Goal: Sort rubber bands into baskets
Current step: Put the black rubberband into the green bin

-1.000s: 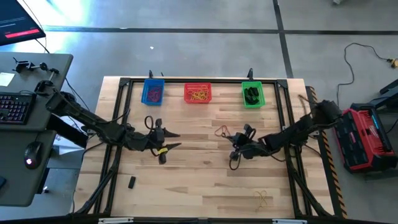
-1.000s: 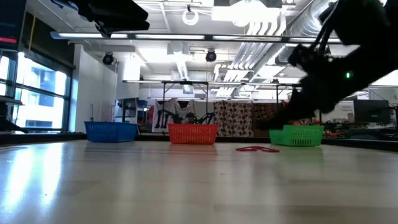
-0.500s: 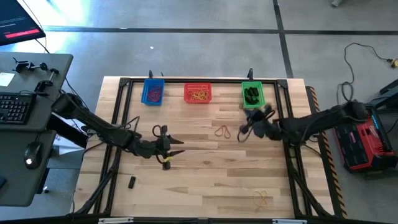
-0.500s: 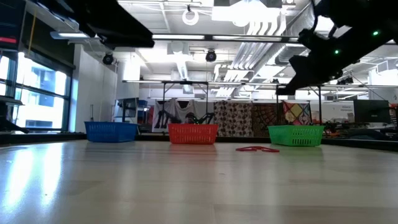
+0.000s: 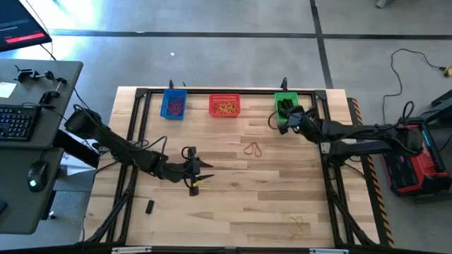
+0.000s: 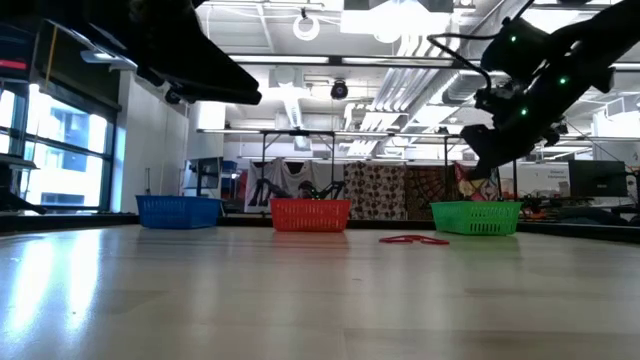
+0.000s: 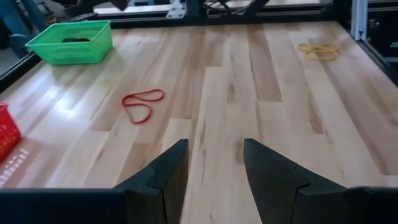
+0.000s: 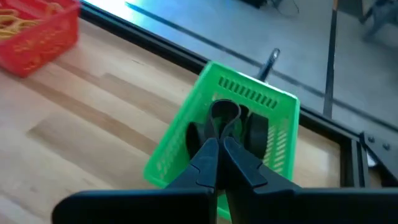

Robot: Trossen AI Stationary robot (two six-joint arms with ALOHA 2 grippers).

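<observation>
Fingers on the right gripper (image 8: pixel 217 144) are pinched together on a thick dark rubber band (image 8: pixel 224 117), its loop sticking up past the tips, directly over the green basket (image 8: pixel 180 149); more dark bands (image 8: pixel 254 130) already lie inside it. High view puts that gripper (image 5: pixel 282 121) at the green basket's (image 5: pixel 294 115) front edge, near the table's back right. Left gripper (image 7: pixel 214 163) has its fingers spread with nothing between them, hovering over bare wood mid-table (image 5: pixel 200 174). Ahead of it on the wooden table (image 5: pixel 233 204): a red band (image 7: pixel 142 104) twisted into a figure-eight, well clear of any basket, and a yellow band (image 7: pixel 318 50) near the front right edge. Red basket (image 5: pixel 224 106) holds yellow bands, blue basket (image 5: pixel 174 104) holds purplish ones; all three baskets sit in a row along the back edge. One short dark band (image 5: pixel 150 207) lies front left.
</observation>
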